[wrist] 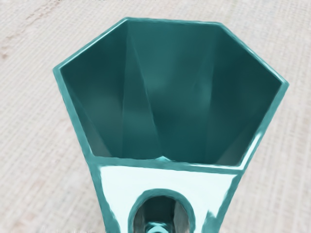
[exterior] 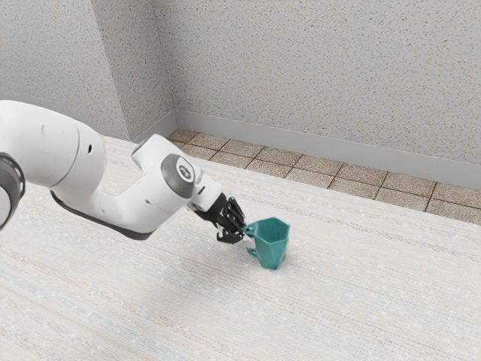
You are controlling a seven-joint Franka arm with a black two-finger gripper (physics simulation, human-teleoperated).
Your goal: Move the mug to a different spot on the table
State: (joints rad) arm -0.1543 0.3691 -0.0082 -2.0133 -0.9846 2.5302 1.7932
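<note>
Pale planked tabletop (exterior: 361, 301) lay beneath the black gripper (exterior: 236, 224), which was clenched on the handle (wrist: 160, 213) of the teal hexagonal mug (exterior: 270, 242), holding it tilted just ahead of its fingertips, apparently ready for carrying elsewhere.

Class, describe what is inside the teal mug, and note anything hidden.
Nothing shows inside the mug: the wrist view gives bare teal inner walls narrowing downward. Its deepest floor is hidden behind the near wall.
</note>
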